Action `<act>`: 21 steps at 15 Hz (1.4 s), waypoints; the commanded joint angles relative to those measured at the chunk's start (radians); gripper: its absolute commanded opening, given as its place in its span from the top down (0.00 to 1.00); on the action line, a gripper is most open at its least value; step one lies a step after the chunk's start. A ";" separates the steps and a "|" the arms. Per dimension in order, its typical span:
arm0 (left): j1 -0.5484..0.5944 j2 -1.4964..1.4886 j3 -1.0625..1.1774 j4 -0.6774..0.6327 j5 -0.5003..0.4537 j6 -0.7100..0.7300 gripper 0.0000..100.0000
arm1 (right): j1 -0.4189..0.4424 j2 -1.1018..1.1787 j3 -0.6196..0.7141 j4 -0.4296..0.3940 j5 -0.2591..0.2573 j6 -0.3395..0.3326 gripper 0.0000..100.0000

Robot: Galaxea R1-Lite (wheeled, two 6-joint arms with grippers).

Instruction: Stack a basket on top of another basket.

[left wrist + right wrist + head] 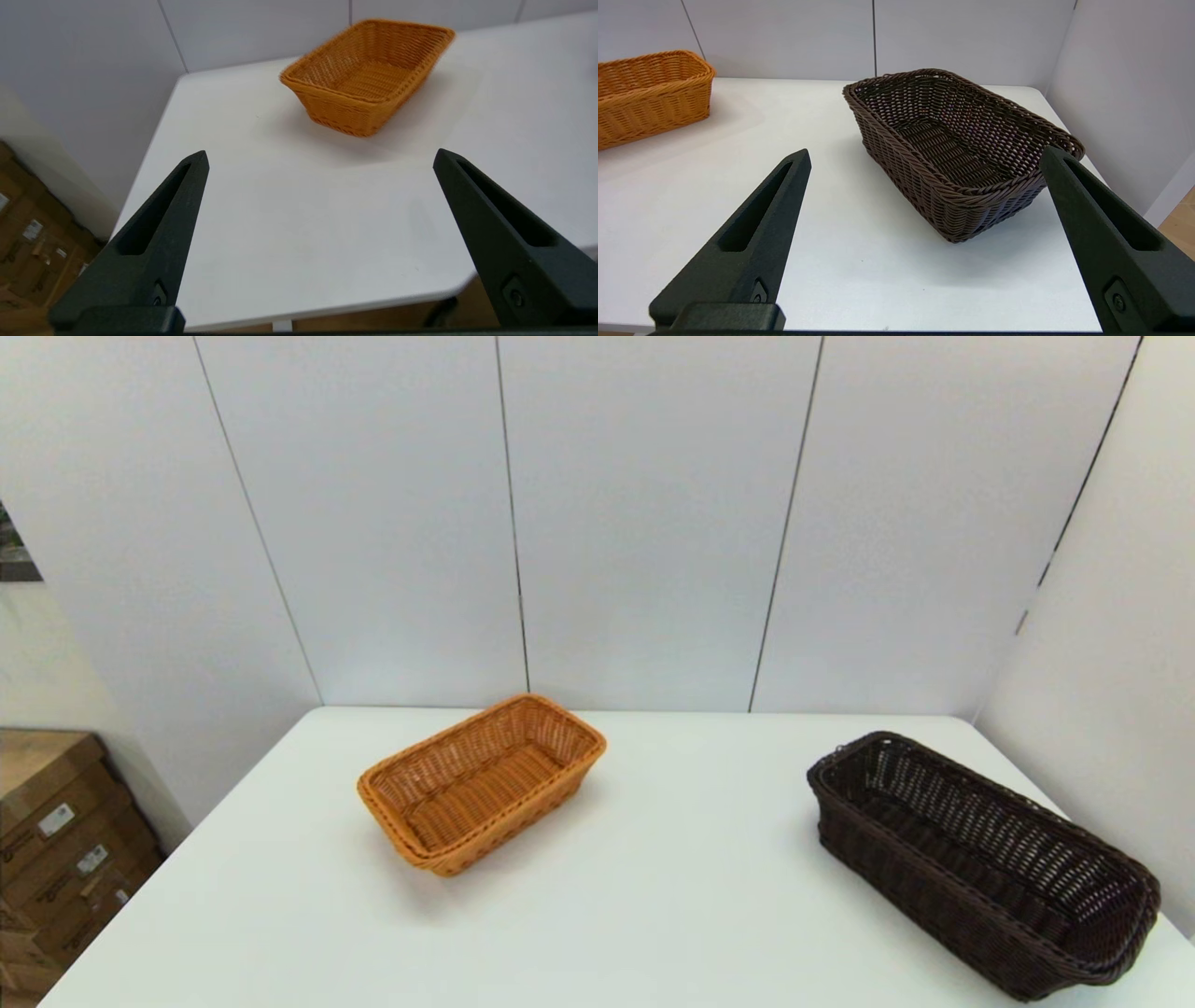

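The white table (pixel 672 896) is taking up the lower part of the head view, running back to pale wall panels (pixel 644 523) that are closing it in behind and on the robot's right. Beyond the table's left edge, a stack of brown cardboard boxes (pixel 56 859) is sitting on the floor.

The dark brown basket (pixel 980 859) is lying on the right part of the table, close to the right edge, its long axis running diagonally from the far middle toward the near right corner. It is standing upright on its base with nothing inside. In the right wrist view the same dark brown basket (pixel 962 149) is showing its open-weave sides and braided rim.

The orange-tan basket (pixel 481 784) is resting upright left of centre, farther back on the table, also turned at an angle and holding nothing. The two baskets are sitting well apart, with bare tabletop between them; neither is stacked on the other.

The right gripper (pixel 924 158) is hovering above the near side of the table, its fingers spread wide and holding nothing, facing the dark brown basket without touching it. The left gripper (pixel 320 156) is hanging over the table's near left area, likewise spread wide and carrying nothing, with the orange-tan basket (pixel 369 74) well ahead of it.
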 commanded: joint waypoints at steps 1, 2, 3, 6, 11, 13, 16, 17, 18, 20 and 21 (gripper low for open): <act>0.000 0.419 -0.214 0.042 -0.013 -0.016 0.00 | 0.000 0.001 0.002 0.000 0.000 -0.001 0.00; 0.000 0.526 -0.250 0.042 -0.012 -0.040 0.00 | 0.000 0.001 0.002 0.000 0.000 -0.001 0.00; 0.000 0.629 -0.286 0.042 -0.012 -0.077 0.00 | 0.000 0.001 0.002 0.000 0.000 -0.001 0.00; 0.002 0.939 -0.390 0.040 -0.010 -0.192 0.00 | 0.000 0.001 0.002 0.000 0.000 -0.001 0.00; 0.000 1.316 -0.517 0.089 0.109 -0.373 0.00 | 0.000 0.001 0.002 0.000 0.000 -0.001 0.00; -0.001 1.415 -0.569 0.120 0.114 -0.454 0.00 | 0.000 0.001 0.002 0.000 0.000 -0.001 0.00; -0.017 1.556 -0.660 0.190 0.114 -0.574 0.00 | 0.000 0.001 0.002 0.000 0.000 0.001 0.00; -0.020 1.594 -0.697 0.224 0.114 -0.606 0.00 | 0.000 0.001 0.002 0.000 0.000 -0.001 0.00; -0.023 1.628 -0.731 0.252 0.114 -0.642 0.00 | 0.000 0.001 0.002 0.000 0.000 -0.001 0.00; -0.032 1.677 -0.797 0.304 0.114 -0.706 0.00 | 0.000 0.001 0.002 0.000 0.000 -0.001 0.00; -0.047 1.694 -0.823 0.327 0.112 -0.738 0.00 | 0.000 0.001 0.002 0.000 0.000 -0.001 0.00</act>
